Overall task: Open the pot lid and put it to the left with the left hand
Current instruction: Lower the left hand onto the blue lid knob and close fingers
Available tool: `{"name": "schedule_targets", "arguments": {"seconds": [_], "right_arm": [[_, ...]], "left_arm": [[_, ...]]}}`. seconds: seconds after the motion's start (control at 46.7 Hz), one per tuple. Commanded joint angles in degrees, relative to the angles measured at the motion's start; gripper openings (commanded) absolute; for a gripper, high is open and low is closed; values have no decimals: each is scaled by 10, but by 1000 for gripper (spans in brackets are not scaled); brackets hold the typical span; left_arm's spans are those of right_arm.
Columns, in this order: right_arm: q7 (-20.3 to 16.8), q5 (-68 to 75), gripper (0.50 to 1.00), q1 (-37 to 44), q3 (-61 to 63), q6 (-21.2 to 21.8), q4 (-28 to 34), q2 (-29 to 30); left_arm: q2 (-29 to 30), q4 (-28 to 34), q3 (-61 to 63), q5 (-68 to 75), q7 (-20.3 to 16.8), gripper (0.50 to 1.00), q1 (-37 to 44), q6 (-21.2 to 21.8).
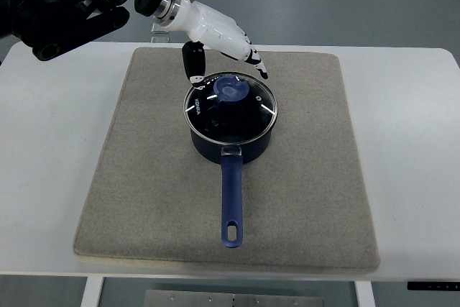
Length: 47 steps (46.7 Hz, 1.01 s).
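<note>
Top view shows a blue pot [231,138] sitting near the middle of a grey mat [144,199] on a white table [43,177], its long handle [231,203] pointing toward the camera's side. A glass lid [251,116] is on the pot, with a round blue knob [231,90] at its centre. The left hand [223,48] reaches in from the upper left and hangs just behind and above the lid; its fingers [253,59] are loosely spread and hold nothing, and a dark thumb [193,62] points down near the lid's far rim.

The step in hand looks like the approach to the knob, with the grasp not yet made. To do it well, the hand should come forward until the knob lies between thumb and fingers, then close squarely on it, not on the glass or the steel rim. A straight lift would keep the lid from dragging the pot; the bare mat on the pot's left offers a flat spot to set it down.

Whether the thumb already touches the rim cannot be told from this steep angle. The black arm [65,5] is cut off by the top left corner, and the right arm is out of sight. Reflections on the glass hide whatever is inside the pot
</note>
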Motion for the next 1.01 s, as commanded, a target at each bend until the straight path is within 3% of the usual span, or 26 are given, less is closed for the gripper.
{"name": "schedule_targets", "arguments": {"seconds": [0.0,0.171,0.599,0.984], "right_arm": [[0,-1,915,0,0,0,0,0],[0,-1,915,0,0,0,0,0],[0,-1,915,1,0,0,0,0],[0,0,915,0,0,0,0,0]], "left_arm": [[1,-1,0,0,0,988,-2,-2],[2,-1,1,0,0,988,-3,-7],[1,-1,-1,-7,0,990,-1,-75],[-1,7,-1,-6,0,992,3,-74]]}}
